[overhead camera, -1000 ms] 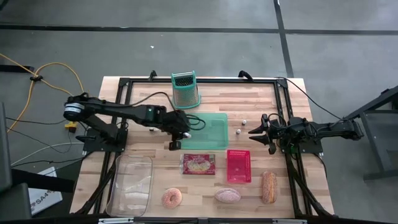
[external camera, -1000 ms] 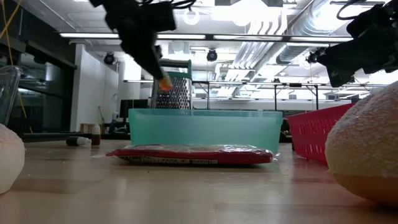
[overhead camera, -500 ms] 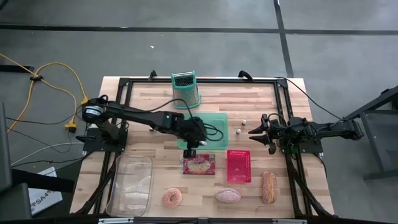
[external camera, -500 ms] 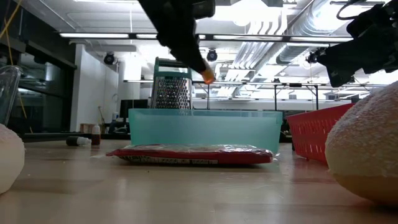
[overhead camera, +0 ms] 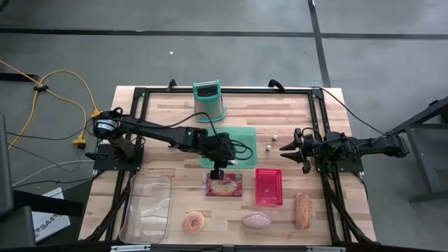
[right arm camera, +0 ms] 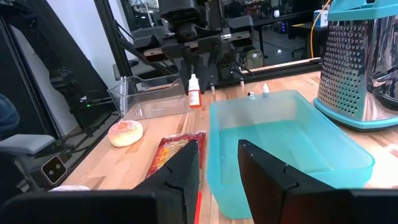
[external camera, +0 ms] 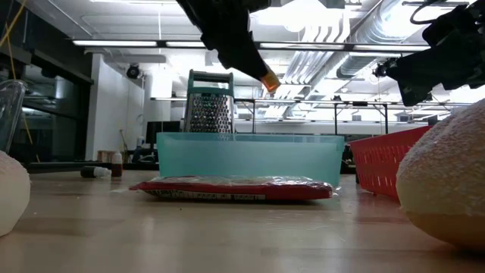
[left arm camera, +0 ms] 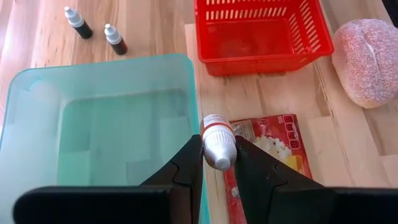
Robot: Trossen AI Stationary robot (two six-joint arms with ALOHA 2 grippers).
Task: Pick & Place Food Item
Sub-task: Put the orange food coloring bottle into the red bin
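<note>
**A:** ok so what's being held here? The left tool (left arm camera: 219, 163) is seen clamped on a small dropper bottle (left arm camera: 217, 142), white body with a red band. It's pinched between the two dark fingers (left arm camera: 189, 167), held up in the air, nothing under it touching.

**B:** Yep, and in the high view that left tool (overhead camera: 218, 170) is hung over the near edge of the teal bin (overhead camera: 242, 148), right where the bin meets the red snack packet (overhead camera: 223, 185). From the low view the bottle's orange-ish tip (external camera: 270, 80) is seen well above the bin's rim.

**A:** Bin looks bare inside from the wrist view. Two more little dropper bottles (left arm camera: 78, 22) are stood on the wooden worktop (overhead camera: 280, 112) past the bin's far corner.

**B:** Right tool (overhead camera: 286, 151) is parked off at the right side of the worktop, above the surface. Fingers are drawn nearly together with a narrow gap and nothing gripped.

**A:** Rest of the stuff: red basket (overhead camera: 269, 187) just right of the packet, a box grater (overhead camera: 208, 101) stood behind the bin, clear tub (overhead camera: 146, 208) at the front left.

**B:** And along the front edge a sugared doughnut (overhead camera: 193, 223), a pinkish bun (overhead camera: 256, 220) and a long bread roll (overhead camera: 302, 211) are laid out, none touched.
</note>
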